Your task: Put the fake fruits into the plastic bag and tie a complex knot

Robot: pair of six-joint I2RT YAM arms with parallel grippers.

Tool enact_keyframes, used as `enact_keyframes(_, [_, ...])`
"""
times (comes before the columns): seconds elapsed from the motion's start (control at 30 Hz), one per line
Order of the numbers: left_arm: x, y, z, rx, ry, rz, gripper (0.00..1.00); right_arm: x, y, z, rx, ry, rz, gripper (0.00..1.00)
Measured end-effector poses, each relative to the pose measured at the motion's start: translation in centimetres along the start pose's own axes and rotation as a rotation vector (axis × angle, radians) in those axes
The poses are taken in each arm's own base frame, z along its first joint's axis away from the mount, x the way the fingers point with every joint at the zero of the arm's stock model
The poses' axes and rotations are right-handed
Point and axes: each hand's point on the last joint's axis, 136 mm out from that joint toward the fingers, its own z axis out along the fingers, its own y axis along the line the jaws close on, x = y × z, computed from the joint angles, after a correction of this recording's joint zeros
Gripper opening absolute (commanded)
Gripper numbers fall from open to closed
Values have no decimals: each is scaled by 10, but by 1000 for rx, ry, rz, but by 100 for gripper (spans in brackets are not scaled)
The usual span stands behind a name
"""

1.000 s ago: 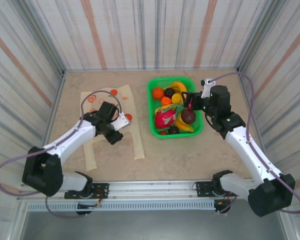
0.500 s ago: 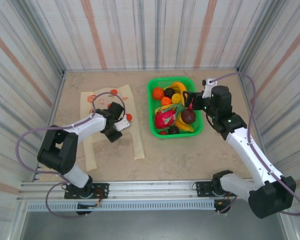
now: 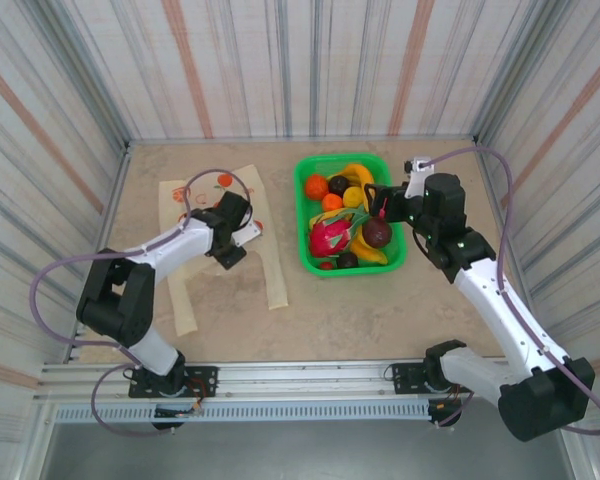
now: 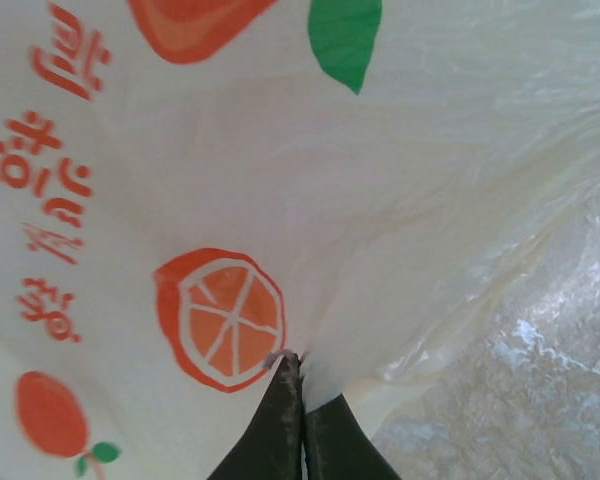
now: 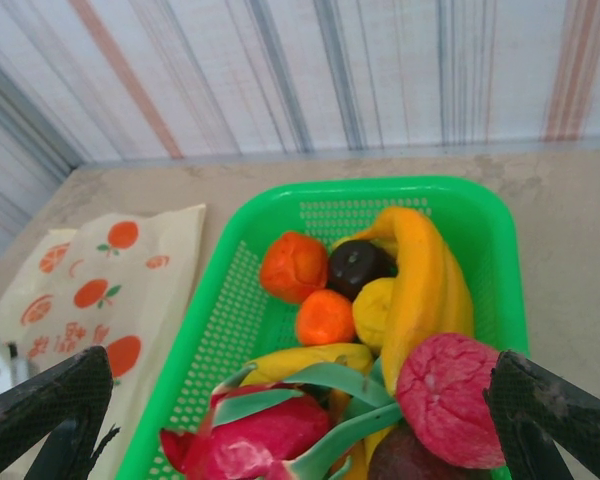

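Left gripper (image 3: 242, 234) grips the plastic bag (image 3: 272, 280)
Its arm folds tighter, elbow drawn in; the gripper still sits level with the green basket's (image 3: 302, 220) near part; the bag's strap nearest the basket drags slightly along.

I read the plastic bag (image 4: 430, 150) as thin, smooth film: cream, slightly translucent and creased, with a soft sheen. Its orange prints look flat and matt. The left end effector (image 4: 300, 385) is matt black, probably plastic. The fake fruits (image 5: 375, 310) are glossy moulded plastic, and the green basket (image 5: 280, 215) is shiny perforated plastic. The bench (image 5: 580, 230) looks speckled beige and stone-like, with a dull finish.
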Motion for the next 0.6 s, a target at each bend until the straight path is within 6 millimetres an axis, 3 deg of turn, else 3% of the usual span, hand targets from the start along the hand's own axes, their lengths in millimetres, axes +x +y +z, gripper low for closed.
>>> enact_keyframes(0.13, [-21, 23, -38, -30, -26, -78, 0, 6, 20, 0, -73, 21, 5, 99])
enact_keyframes(0.27, [-32, 44, -89, -54, -96, -173, 0, 8, 44, -1, -160, 24, 27, 99])
enact_keyframes(0.5, [-26, 97, -194, -28, -293, -484, 0, 29, 71, 5, -264, 28, 73, 99])
enact_keyframes(0.6, [-22, 109, -228, -2, -355, -592, 0, 40, 80, 7, -301, 23, 84, 99])
